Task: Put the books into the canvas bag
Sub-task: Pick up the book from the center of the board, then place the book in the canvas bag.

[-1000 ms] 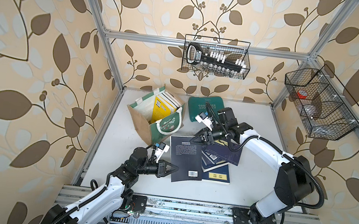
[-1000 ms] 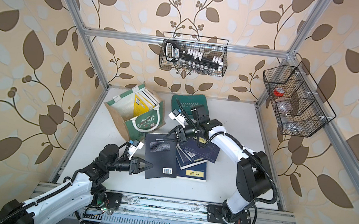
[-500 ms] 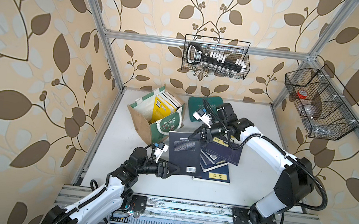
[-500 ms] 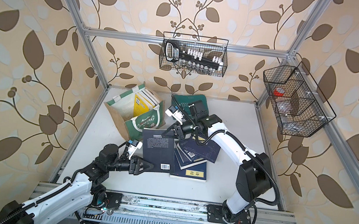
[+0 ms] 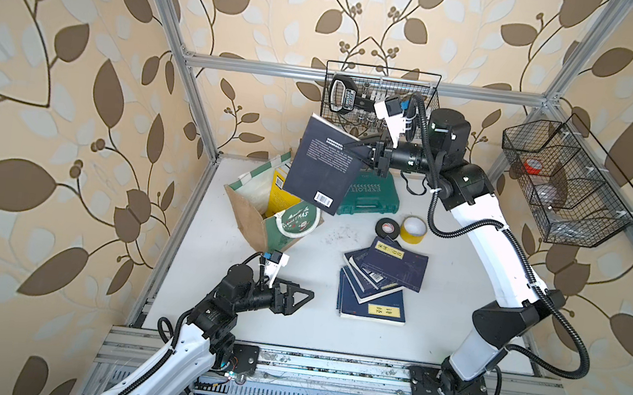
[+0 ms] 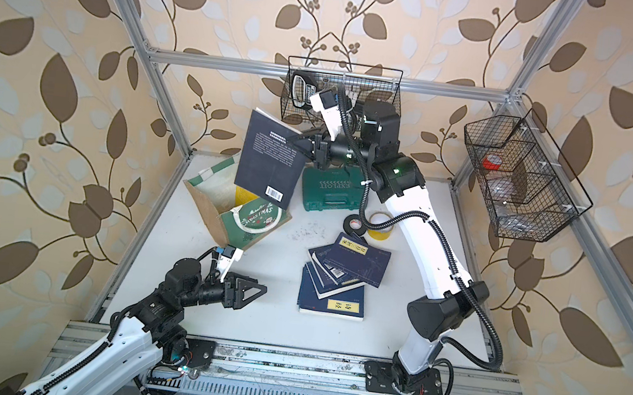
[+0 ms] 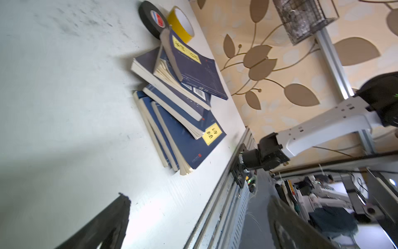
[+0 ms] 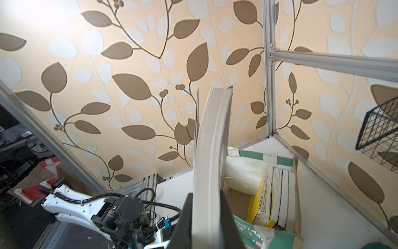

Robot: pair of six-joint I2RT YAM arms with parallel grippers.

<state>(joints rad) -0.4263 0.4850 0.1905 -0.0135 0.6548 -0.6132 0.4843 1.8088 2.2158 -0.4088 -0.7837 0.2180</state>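
Observation:
My right gripper [image 5: 357,151] is shut on the edge of a dark book [image 5: 322,166], which hangs tilted in the air above the canvas bag [image 5: 246,217]. In the right wrist view its pale page edge [image 8: 210,163] stands between my fingers [image 8: 185,217]. The tan bag stands open at the back left with yellow books [image 8: 273,194] upright inside. Several navy books [image 5: 378,282] with yellow labels lie piled on the table, also in the left wrist view as the navy pile [image 7: 183,112]. My left gripper [image 5: 309,296] is open and empty, low over the table left of the pile.
A green tool case [image 5: 371,196] lies behind the bag's right side. A black tape roll [image 5: 386,227] and a yellow tape roll [image 5: 413,230] sit behind the pile. Wire baskets hang on the back wall [image 5: 378,100] and the right wall [image 5: 564,182].
The right gripper has lifted the dark book off the pile and carried it up and back over the bag. The left gripper, shut at the book's near edge, has opened.

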